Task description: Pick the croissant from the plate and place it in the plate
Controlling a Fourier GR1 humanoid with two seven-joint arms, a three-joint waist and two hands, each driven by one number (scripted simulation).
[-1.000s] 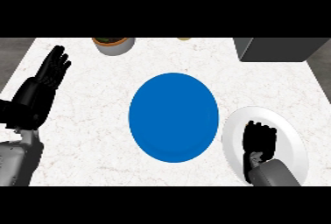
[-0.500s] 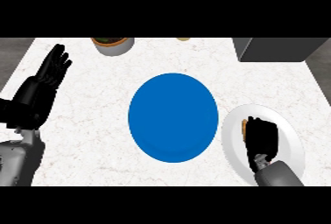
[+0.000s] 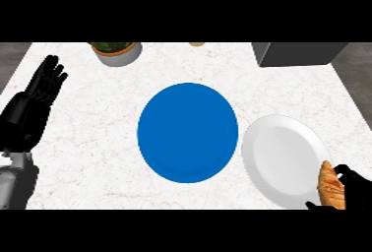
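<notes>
A golden croissant (image 3: 330,184) is held at the lower right edge of the white plate (image 3: 280,152), at the right of the counter. My right hand (image 3: 354,189) sits at the bottom right corner, its fingers curled round the croissant. A blue plate (image 3: 188,132) lies bare in the middle of the counter, left of the white plate. My left hand (image 3: 33,106) rests open at the left edge with its fingers pointing up, far from both plates.
A potted plant (image 3: 115,51) stands at the back left. A dark box (image 3: 294,54) occupies the back right corner. A small pale object (image 3: 196,44) shows at the back edge. White marble counter surrounds the plates.
My right hand has drawn back toward the lower right corner, uncovering most of the white plate, and the croissant now shows in its fingers. The left hand has not moved.
</notes>
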